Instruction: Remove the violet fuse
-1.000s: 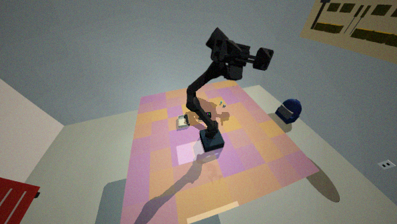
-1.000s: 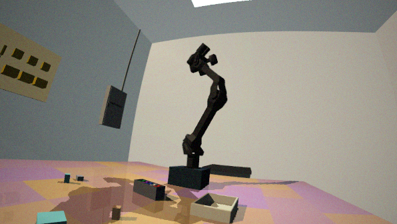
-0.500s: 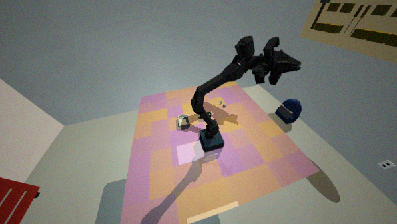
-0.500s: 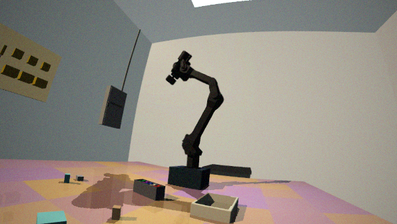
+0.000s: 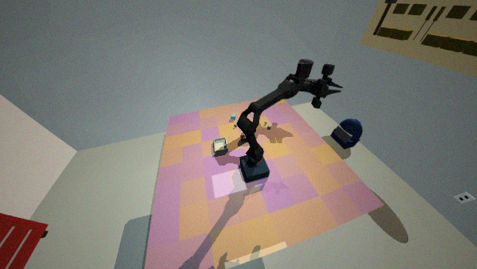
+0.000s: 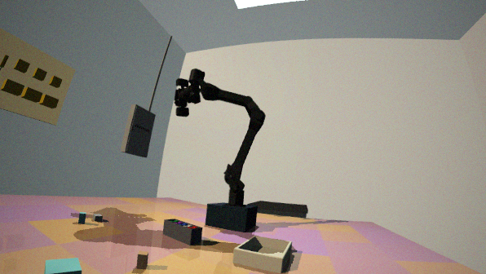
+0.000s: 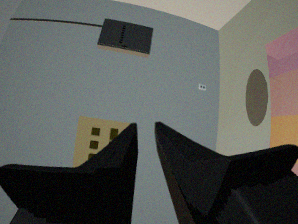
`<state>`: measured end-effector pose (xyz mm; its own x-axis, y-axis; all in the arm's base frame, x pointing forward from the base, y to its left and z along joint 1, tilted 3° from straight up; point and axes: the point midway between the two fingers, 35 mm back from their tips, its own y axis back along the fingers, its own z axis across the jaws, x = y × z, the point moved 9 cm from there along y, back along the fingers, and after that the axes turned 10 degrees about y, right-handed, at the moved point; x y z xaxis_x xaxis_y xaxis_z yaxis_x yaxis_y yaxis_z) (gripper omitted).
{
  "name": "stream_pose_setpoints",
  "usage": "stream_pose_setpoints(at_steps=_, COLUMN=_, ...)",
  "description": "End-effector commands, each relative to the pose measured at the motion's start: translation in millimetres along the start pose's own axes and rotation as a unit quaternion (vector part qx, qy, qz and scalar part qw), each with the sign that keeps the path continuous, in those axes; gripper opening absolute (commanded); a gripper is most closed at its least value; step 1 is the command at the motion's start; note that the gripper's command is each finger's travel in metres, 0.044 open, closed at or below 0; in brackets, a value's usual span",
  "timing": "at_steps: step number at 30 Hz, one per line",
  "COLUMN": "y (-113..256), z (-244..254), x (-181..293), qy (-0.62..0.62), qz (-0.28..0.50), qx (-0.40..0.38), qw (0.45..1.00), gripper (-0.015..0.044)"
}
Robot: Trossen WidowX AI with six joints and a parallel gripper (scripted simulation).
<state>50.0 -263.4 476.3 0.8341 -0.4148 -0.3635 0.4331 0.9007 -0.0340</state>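
Observation:
The dark fuse block lies on the checkered mat in front of the arm's base, with several small coloured fuse tops in a row on it. I cannot pick out the violet fuse for sure at this size. In the top view the block is mostly hidden behind the arm. The cream tray stands empty to the block's right and also shows in the top view. My gripper is raised high in the air, far above the mat, pointing at the wall. Its fingers stand narrowly apart with nothing between them.
Small cubes lie on the mat: a teal one, a dark one, a brown one and a larger teal block. A blue object sits off the mat's edge. A dark box hangs by the wall.

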Motion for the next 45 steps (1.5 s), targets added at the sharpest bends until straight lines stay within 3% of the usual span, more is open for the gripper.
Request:
stream_pose_setpoints(at_steps=1, y=8, z=-14, x=39, qy=0.052, qz=0.062, qx=0.015, qw=0.997, gripper=0.0063)
stream_pose_setpoints(at_steps=9, y=30, z=-41, x=107, qy=0.221, qz=0.207, qx=0.01, qw=0.953, gripper=0.0063)
stream_pose_setpoints(at_steps=17, y=86, z=-87, x=186, qy=0.435, qz=0.389, qx=-0.039, qw=0.811, gripper=0.0063)
stream_pose_setpoints(at_steps=27, y=185, z=-160, x=239, qy=0.63, qz=0.556, qx=-0.143, qw=0.523, gripper=0.0063)
stream_pose_setpoints(at_steps=40, y=304, z=-274, x=229, qy=0.71, qz=0.639, qx=-0.295, qw=0.0, gripper=0.0063)
stream_pose_setpoints(at_steps=45, y=308, z=-280, x=226, qy=0.707, qz=0.639, qx=-0.301, qw=-0.026, gripper=0.0063)
